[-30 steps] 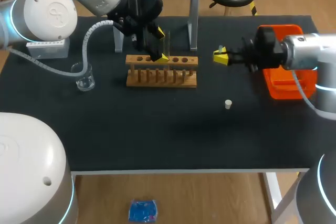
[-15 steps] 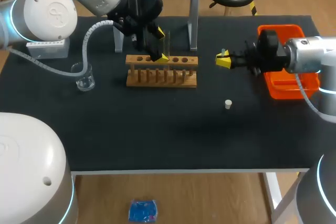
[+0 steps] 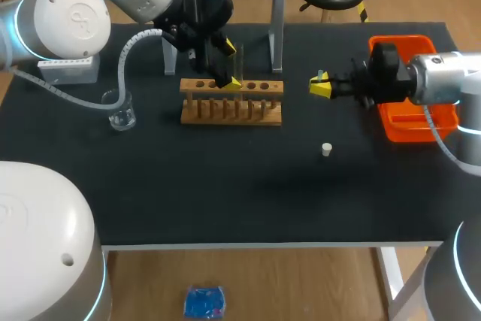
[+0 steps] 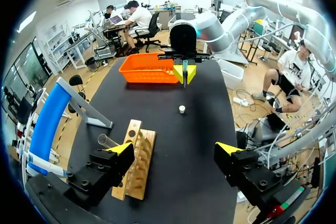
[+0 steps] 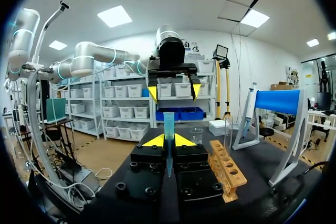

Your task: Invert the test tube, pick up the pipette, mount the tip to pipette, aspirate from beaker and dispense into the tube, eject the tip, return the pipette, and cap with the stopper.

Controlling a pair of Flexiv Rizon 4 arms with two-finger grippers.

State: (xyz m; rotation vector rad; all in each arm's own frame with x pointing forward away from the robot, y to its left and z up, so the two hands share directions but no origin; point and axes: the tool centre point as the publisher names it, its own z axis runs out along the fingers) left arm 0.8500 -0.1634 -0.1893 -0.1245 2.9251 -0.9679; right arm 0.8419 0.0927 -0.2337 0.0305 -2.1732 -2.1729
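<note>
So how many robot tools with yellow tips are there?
2. The left tool is open above the wooden rack, by the test tube. The right tool is shut on a blue tip, beside the orange tray. None seem hidden.

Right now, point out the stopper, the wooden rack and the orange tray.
stopper [image 3: 326,149], head view, its top.
wooden rack [image 3: 233,110], head view, lower peg row.
orange tray [image 3: 402,130], head view, bare near end.

Orange tray [image 3: 406,40] partly hidden behind right arm [image 3: 436,79]; beaker [image 3: 120,110] contents unclear.
</note>
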